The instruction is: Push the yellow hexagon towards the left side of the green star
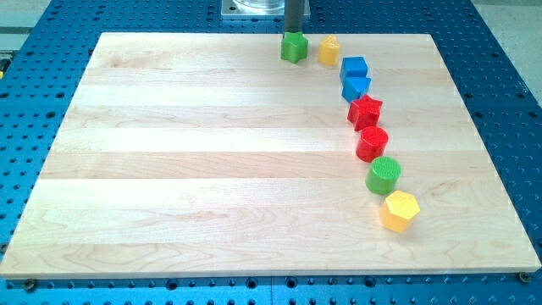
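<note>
Camera view: my tip [293, 34] sits at the view's top, touching the green star [294, 47]; a bare rod, gripping nothing. Yellow hexagon [400, 211] lies far off, toward the view's bottom right, past the block line.

No readable writing anywhere in this view.

The wooden board [212, 169], the coloured blocks and the blue perforated table [508, 85] around the board carry no letters, numbers, brand marks or signs that can be made out; every surface that shows is plain.
</note>
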Controlling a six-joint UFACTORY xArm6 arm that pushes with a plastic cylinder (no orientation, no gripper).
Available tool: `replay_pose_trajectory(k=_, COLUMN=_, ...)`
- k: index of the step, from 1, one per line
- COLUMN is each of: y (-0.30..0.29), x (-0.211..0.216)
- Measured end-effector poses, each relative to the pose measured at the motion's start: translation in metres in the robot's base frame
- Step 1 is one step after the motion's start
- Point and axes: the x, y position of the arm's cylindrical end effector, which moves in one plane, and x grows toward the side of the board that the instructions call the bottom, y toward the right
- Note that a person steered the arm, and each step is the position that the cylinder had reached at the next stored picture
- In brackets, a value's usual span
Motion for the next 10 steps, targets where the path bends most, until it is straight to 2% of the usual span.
replay_pose_trajectory(k=1, y=-0.028, x=0.000)
replay_pose_trajectory(k=2, y=-0.084, x=0.031)
replay_pose_trajectory(k=3, y=-0.070, x=0.158)
replay_pose_trajectory(k=4, y=0.003, x=0.251)
replay_pose_trajectory(k=5, y=0.013, x=0.341)
replay_pose_trajectory(k=6, y=0.052, x=0.417)
replay_pose_trajectory(k=8, y=0.181, x=0.372)
replay_pose_trajectory(k=9, y=0.140, x=0.345)
replay_pose_trajectory(k=10, y=0.077, x=0.349)
